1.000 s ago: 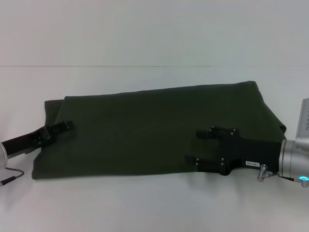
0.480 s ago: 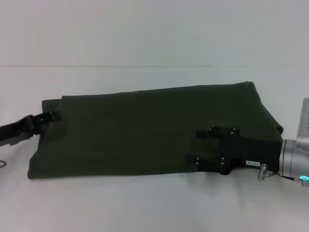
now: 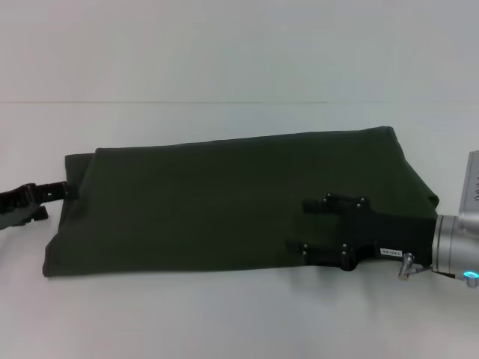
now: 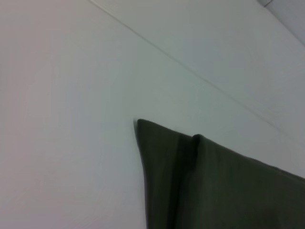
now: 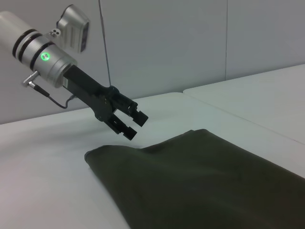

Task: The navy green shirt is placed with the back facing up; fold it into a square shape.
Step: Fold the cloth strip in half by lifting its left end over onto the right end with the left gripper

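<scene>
My left hand (image 3: 60,190) sits at the shirt's left edge, just above the white surface (image 3: 224,314), its fingers parted and holding nothing. The navy green shirt (image 3: 224,202) lies folded into a long band across the middle of the surface, plain side up. My right hand (image 3: 307,224) hovers over the shirt's right part, fingers spread wide apart, gripping nothing.
</scene>
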You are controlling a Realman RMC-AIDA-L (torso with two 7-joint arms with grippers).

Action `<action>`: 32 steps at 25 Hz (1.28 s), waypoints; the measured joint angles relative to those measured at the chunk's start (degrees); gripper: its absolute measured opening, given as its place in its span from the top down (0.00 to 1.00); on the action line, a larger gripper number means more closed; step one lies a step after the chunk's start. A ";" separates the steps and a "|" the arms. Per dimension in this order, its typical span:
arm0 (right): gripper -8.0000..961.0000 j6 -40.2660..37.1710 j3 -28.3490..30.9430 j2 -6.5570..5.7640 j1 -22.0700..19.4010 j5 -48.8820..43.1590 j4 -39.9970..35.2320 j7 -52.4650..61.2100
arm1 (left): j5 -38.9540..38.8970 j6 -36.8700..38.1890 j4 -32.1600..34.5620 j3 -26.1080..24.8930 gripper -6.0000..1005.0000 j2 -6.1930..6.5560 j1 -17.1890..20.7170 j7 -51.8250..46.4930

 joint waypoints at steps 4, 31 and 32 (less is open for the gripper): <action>0.14 0.01 -0.08 0.00 0.15 -0.01 -0.02 0.00 | 3.19 1.75 0.03 -0.13 0.09 0.75 -1.70 -1.77; 0.14 0.12 -0.09 0.08 0.27 -0.09 0.54 -0.26 | 6.56 -3.60 -1.81 0.61 0.09 -0.78 -3.89 -2.60; 0.14 0.16 -0.09 0.08 0.27 -0.08 0.54 -0.26 | 6.55 -3.65 -1.83 0.60 0.09 -0.79 -3.91 -2.60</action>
